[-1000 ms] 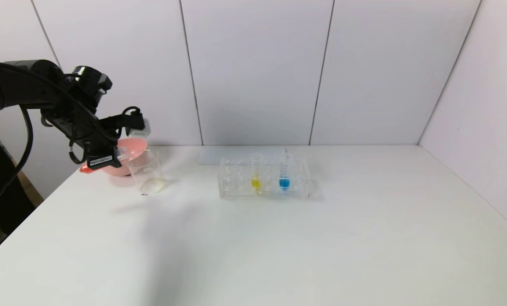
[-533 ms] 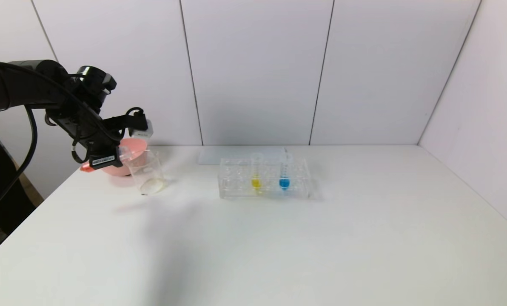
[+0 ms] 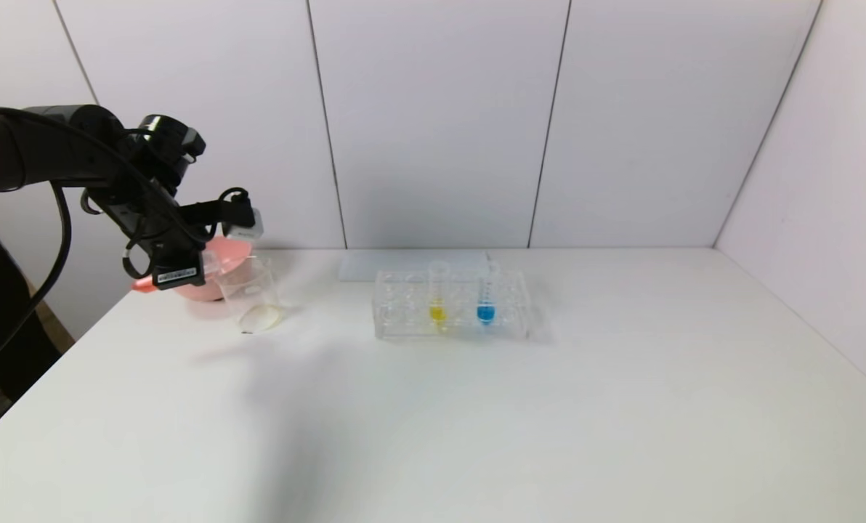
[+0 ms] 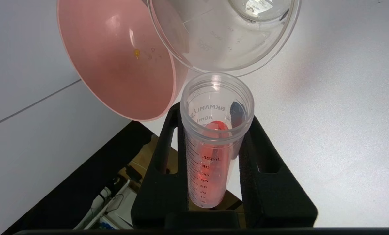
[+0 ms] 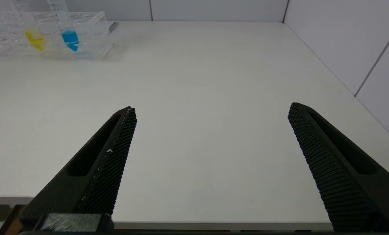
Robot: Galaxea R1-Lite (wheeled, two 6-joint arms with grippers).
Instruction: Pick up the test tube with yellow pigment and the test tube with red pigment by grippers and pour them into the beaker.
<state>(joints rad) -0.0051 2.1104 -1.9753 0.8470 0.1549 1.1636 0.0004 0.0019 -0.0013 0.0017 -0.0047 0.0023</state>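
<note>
My left gripper (image 3: 186, 267) is shut on the test tube with red pigment (image 3: 142, 284), which lies nearly level at the table's far left. Red liquid shows inside the tube (image 4: 214, 143) between the black fingers (image 4: 163, 153). Its open mouth sits just short of the rim of the clear beaker (image 3: 253, 294) (image 4: 227, 32). The test tube with yellow pigment (image 3: 437, 299) (image 5: 34, 38) stands upright in the clear rack (image 3: 404, 312). My right gripper (image 5: 211, 107) hangs open over the table's near edge with nothing between its fingers.
A pink bowl (image 3: 233, 250) (image 4: 116, 62) stands right behind the beaker, touching or almost touching it. A tube with blue liquid (image 3: 485, 299) (image 5: 69, 36) stands in the rack beside the yellow one. White walls close the back and right of the white table (image 3: 549, 407).
The left arm has shifted slightly and the base end of the red tube has lifted a little. The grip, the beaker and the rack are unchanged.
</note>
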